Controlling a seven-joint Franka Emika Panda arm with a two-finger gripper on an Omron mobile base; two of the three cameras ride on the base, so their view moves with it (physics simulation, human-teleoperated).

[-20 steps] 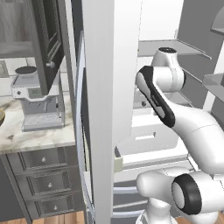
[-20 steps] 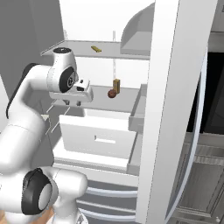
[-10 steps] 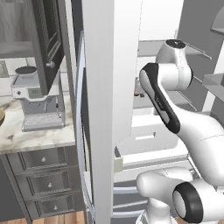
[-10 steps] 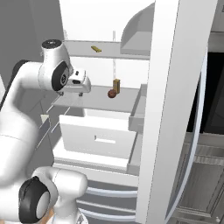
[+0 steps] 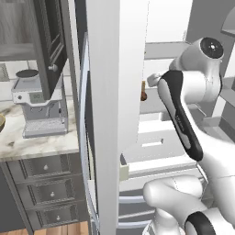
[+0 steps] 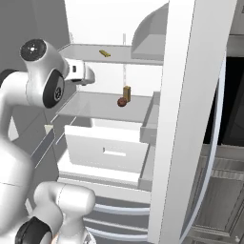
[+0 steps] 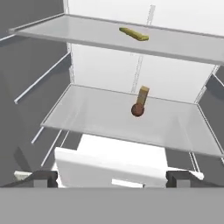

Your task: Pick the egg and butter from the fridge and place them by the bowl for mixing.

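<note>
The fridge (image 6: 181, 119) stands open with its grey inside facing me. On its top shelf lies the butter (image 6: 105, 53), a slim yellow stick (image 7: 134, 33). A brown egg (image 6: 122, 102) rests on the middle shelf, touching a tan upright block (image 6: 127, 92); in the hand view the egg (image 7: 137, 110) sits dead ahead. My gripper (image 7: 112, 179) is open and empty, at the front of the fridge, level with the gap between the two shelves and well short of both items. A sliver of the yellow-tan bowl (image 5: 1, 123) shows on the counter at the far left.
A white drawer (image 6: 105, 152) juts out under the middle shelf. The open fridge door (image 5: 114, 92) stands between the arm and the marble counter (image 5: 27, 142), which carries a grey coffee machine (image 5: 39, 105). Dark cabinets hang above it.
The arm has risen, lifting the hand from the middle shelf's height up toward the top shelf. The egg, the butter and the base have stayed still.
</note>
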